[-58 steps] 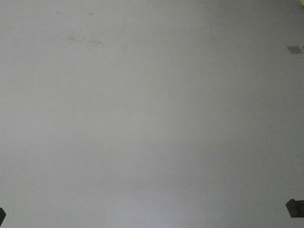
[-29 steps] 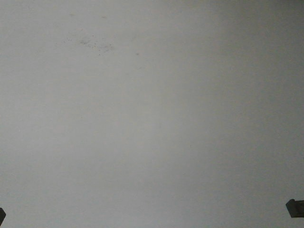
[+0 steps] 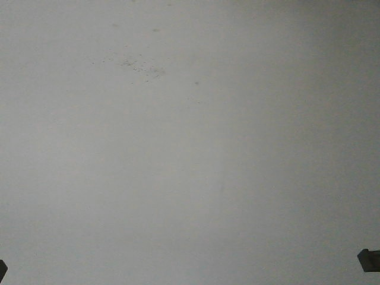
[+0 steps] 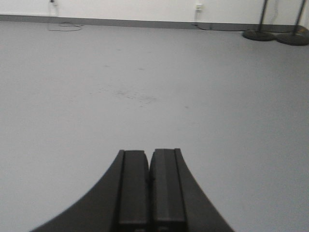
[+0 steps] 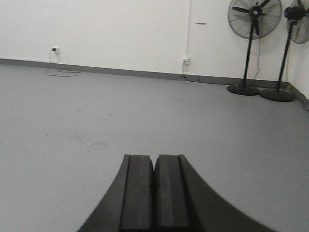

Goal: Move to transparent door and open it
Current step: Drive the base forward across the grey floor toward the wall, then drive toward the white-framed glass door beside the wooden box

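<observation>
1. Grey smooth floor (image 3: 190, 178) fills the whole front view. Along its far edge, seen from the wrists, runs a plain white wall (image 5: 96, 29) with a small white wall socket (image 5: 185, 61). Two black pedestal fans (image 5: 253, 19) stand near the floor's far right corner.
2. Over the last second a faint patch of dark speckled scuffs (image 3: 139, 66) has slid down and to the right across the front view. A small pale grey mark that sat near the right edge has dropped out of sight.
3. I take that to mean the base is rolling, most likely forward while swinging to its left.
4. The transparent door shows in none of the views, so I cannot say where it stands relative to the robot.
5. The black left gripper (image 4: 150, 166) hangs low over the floor, its two flat fingers pressed together with nothing between them.
6. The black right gripper (image 5: 154, 166) matches it: fingers closed flat against each other, empty, pointing toward the wall.
7. To my eye this is still the driving stage. The door and its handle must come into view before either arm has anything to reach for.
</observation>
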Motion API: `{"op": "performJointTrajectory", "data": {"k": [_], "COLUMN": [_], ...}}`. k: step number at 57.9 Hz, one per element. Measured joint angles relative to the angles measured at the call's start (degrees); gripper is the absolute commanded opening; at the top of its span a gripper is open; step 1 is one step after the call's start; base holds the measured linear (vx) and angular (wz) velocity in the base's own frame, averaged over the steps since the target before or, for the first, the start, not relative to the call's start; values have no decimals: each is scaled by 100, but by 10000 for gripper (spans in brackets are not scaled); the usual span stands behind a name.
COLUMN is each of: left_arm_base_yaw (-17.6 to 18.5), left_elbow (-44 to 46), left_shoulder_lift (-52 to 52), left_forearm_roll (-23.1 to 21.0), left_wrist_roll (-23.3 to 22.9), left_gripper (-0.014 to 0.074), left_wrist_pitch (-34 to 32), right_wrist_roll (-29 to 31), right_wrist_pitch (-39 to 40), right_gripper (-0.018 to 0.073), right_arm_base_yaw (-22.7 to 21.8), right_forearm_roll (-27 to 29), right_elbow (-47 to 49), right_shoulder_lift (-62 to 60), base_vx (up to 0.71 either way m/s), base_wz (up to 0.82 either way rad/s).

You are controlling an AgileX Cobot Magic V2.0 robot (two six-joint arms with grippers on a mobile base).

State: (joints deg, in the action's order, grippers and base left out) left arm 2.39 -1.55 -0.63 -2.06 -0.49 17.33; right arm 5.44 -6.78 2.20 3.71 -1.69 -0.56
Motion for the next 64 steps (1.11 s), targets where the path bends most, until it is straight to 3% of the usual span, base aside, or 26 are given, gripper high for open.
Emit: {"op": "performJointTrajectory", "data": {"k": [64], "left_arm_base_yaw": [0], "left_elbow": [0], "left_shoulder_lift": [0], "left_forearm_roll": [0], "left_wrist_roll": [0], "left_gripper": [4], "left_wrist_pitch": [0], "right_wrist_roll": [0], "right_wrist_pitch": [-1], "right_gripper": [0], "right_arm_base_yaw": [0], "right_forearm_roll": [0], "right_elbow": [-4], "right_shoulder_lift": [0], "base_vx": [53], "base_wz": [53]}}
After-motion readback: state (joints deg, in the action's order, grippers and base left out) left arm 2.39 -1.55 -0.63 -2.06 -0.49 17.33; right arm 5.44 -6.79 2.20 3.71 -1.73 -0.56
